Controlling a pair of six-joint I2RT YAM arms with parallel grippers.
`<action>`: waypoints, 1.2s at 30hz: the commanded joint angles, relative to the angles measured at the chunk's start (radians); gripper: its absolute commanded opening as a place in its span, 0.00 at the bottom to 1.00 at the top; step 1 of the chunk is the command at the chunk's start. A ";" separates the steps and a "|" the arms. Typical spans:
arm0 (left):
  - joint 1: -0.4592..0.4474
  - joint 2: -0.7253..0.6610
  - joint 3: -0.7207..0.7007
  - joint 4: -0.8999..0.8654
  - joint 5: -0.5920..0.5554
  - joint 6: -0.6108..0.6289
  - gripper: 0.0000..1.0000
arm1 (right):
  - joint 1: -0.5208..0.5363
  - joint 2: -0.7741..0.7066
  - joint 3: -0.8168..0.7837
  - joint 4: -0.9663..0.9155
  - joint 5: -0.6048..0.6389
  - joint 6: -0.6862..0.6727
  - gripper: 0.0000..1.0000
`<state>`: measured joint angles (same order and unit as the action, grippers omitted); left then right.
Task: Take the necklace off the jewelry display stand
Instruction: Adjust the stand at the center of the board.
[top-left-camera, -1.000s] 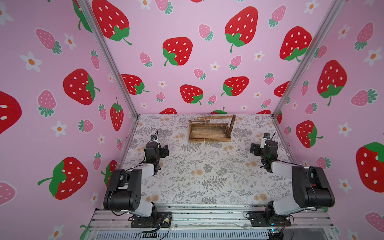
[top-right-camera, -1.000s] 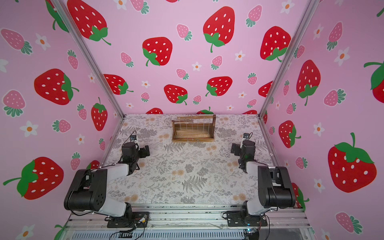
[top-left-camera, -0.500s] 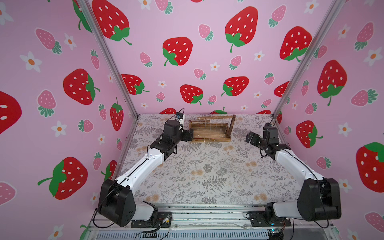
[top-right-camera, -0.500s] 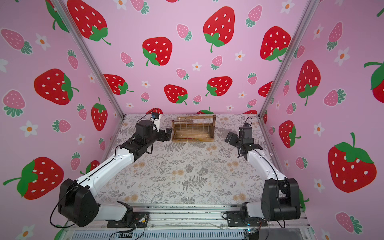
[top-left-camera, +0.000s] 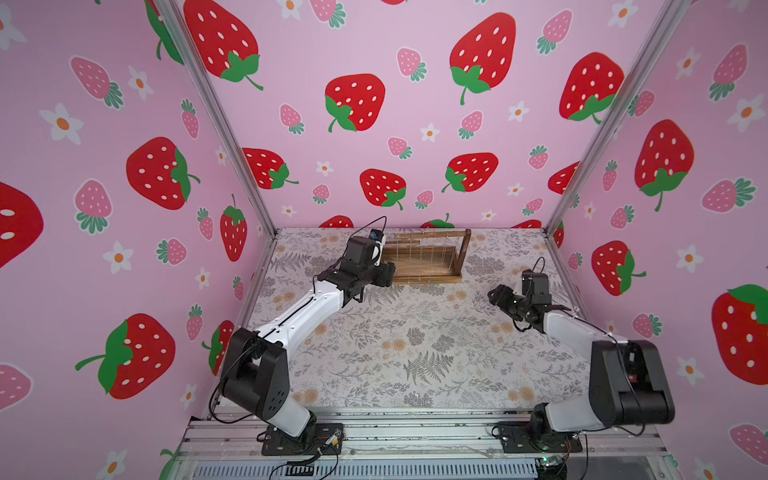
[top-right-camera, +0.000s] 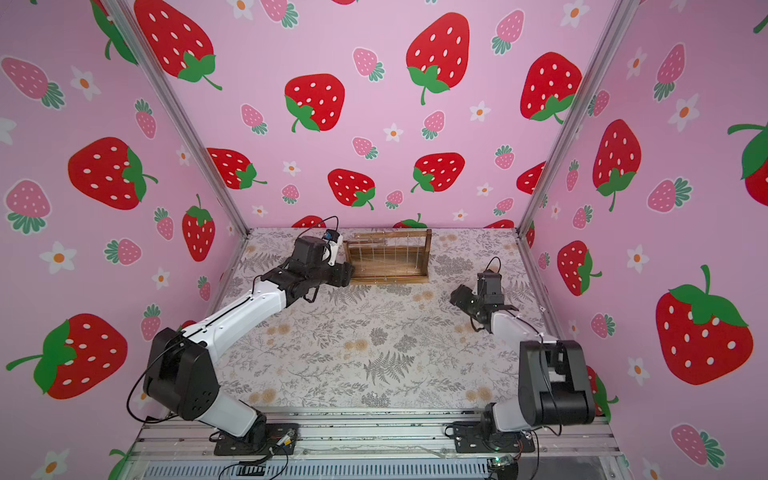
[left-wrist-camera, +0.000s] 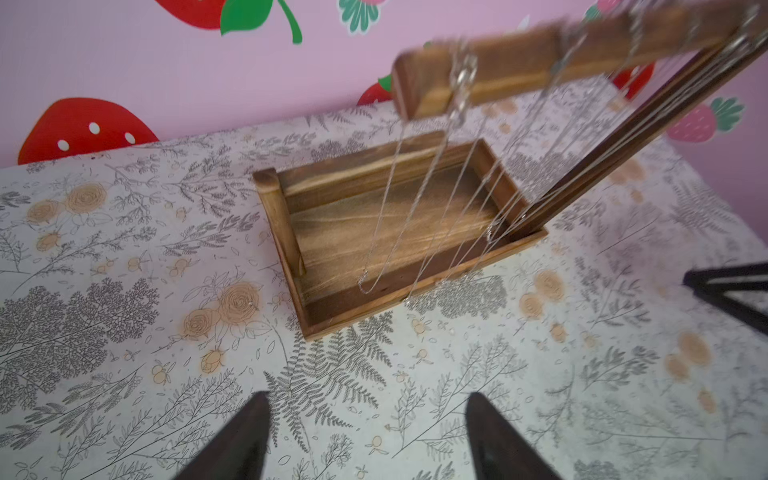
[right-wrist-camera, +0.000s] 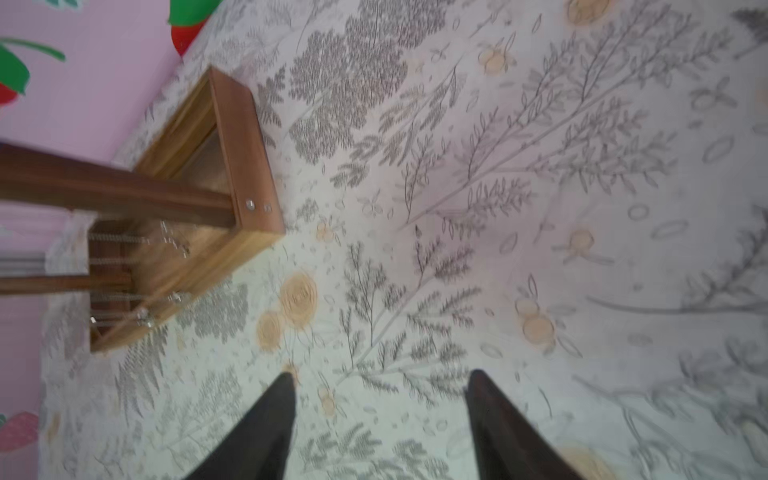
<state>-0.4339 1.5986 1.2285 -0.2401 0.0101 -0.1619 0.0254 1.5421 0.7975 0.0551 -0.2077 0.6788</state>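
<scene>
While the stand (top-left-camera: 428, 259) sits upright on the cloth (top-left-camera: 415, 340), with the back wall just behind it, you have both arms on the near side of it. In both top views its tray base lies flat, a post rises at each end, and each post holds a top bar whose other end is free.

The necklaces (left-wrist-camera: 460, 81) are on the stand: thin silver chains draped over the top bars and hanging down over the tray. In the left wrist view the lowest loops reach the tray's near rim. How many chains there are you cannot count from these views, as they blur together.

Your left gripper (left-wrist-camera: 368, 397) is at the stand's left end (top-right-camera: 388, 262), pointing at it. Its jaws are parted with only cloth between them. It looks to overlap the stand's corner in a top view (top-left-camera: 384, 274), but the wrist view shows a strip of cloth between the fingertips and the tray, so it is near and not touching.

Your right gripper (right-wrist-camera: 381, 376) is well apart from the stand (right-wrist-camera: 249, 145), off its right end and nearer you (top-left-camera: 496, 296). Its jaws are parted too and hold nothing.
</scene>
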 joint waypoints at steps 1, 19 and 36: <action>0.004 0.036 -0.038 -0.072 -0.059 -0.141 0.00 | -0.086 0.142 0.099 0.128 -0.302 0.170 0.00; 0.017 0.281 -0.013 -0.023 0.017 -0.237 0.00 | -0.019 0.549 0.700 0.069 -0.781 0.293 0.00; 0.057 0.326 0.054 -0.011 0.050 -0.259 0.00 | 0.059 0.549 0.868 -0.087 -0.776 0.254 0.00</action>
<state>-0.3824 1.8999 1.2358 -0.2581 0.0460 -0.4171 0.0761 2.1426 1.6768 -0.0048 -0.9756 0.9463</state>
